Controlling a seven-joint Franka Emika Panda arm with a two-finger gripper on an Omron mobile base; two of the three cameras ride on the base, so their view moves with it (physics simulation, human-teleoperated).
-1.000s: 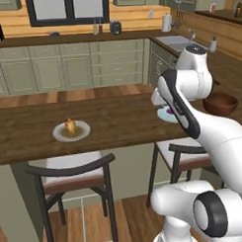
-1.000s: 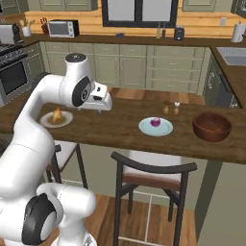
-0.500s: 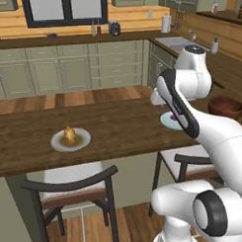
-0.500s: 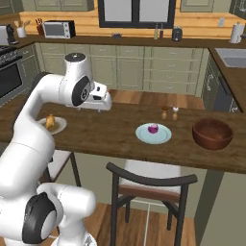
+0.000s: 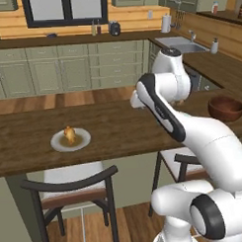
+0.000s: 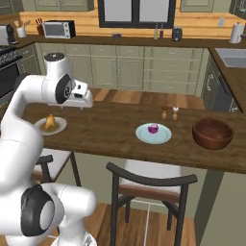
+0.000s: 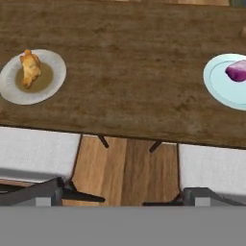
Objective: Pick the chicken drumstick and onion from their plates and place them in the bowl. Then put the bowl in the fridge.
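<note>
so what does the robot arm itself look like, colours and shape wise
The arm is built from glossy white rounded segments joined by dark, near-black bands at the joints, with black disc caps on the big pivots near the base. It narrows to a boxy white hand with a dark patch on its side. No cables show. The claw itself cannot be made out.

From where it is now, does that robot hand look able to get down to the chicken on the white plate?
Probably yes. The chicken drumstick lies uncovered on its cream plate with bare counter around it. The gripper hangs open above the counter nearby, holding nothing, and nothing stands between them.
</note>
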